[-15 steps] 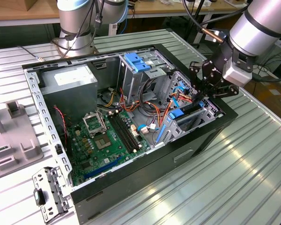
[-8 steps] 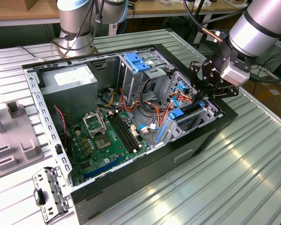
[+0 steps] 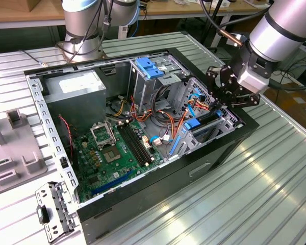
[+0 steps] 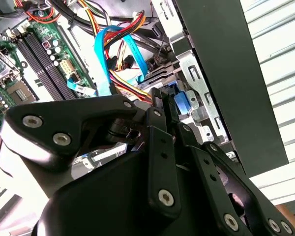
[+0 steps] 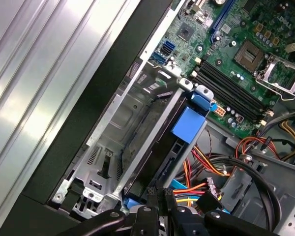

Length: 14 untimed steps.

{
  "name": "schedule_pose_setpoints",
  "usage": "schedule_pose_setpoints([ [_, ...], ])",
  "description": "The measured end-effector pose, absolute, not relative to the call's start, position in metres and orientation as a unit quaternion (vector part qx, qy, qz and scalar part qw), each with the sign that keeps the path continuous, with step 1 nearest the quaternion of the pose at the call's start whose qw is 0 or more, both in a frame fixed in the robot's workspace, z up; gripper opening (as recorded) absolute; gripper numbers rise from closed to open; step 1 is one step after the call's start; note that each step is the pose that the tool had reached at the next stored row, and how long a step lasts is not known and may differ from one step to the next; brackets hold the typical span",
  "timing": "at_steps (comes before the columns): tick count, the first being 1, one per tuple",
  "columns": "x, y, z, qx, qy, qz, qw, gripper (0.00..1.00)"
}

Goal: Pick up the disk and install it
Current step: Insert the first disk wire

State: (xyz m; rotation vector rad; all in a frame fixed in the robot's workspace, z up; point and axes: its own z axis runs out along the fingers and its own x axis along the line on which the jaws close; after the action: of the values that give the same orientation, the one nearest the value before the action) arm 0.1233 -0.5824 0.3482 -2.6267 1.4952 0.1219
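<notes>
- We see 1 open computer case [image 3: 158, 178] lying on its side on a ribbed metal table [image 3: 255, 189], with the green motherboard [image 3: 112, 153] filling the near-left part of the case in the exterior view.
- We find the gripper [image 3: 225, 99] lowered into the case at the exterior view's right, over the metal drive cage [image 3: 209, 127] that sits against the case's black wall.
- We see the disk [image 5: 162, 147] standing on edge in that cage in the first wrist view, a dark slab with a blue plastic rail tab [image 5: 189, 125] at its end nearest the motherboard.
- In the exterior view the same blue rail tab [image 3: 193, 124] shows just below and left of the gripper.
- In the second wrist view the black fingers [image 4: 160, 108] sit close together beside a blue end piece of the disk [image 4: 179, 103], so we read the gripper as closed at the disk's end.
- We see a bundle of red, orange and yellow cables [image 5: 206, 172] running just beside the disk, on its side away from the black wall.
- A grey power-supply box [image 3: 74, 87] sits in the far-left corner of the case, well apart from the gripper.
- A bare light-blue bracket [image 3: 150, 68] rests on top of a second cage at the far side.
- We see a flat blue data cable [image 4: 105, 59] looping near the cage in the second wrist view.
</notes>
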Motion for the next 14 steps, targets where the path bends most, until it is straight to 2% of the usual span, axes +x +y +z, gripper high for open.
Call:
schedule_pose_setpoints([
  [14,0.1231,-0.5824,0.3475,-0.838,0.541,0.037,0.061,0.17],
])
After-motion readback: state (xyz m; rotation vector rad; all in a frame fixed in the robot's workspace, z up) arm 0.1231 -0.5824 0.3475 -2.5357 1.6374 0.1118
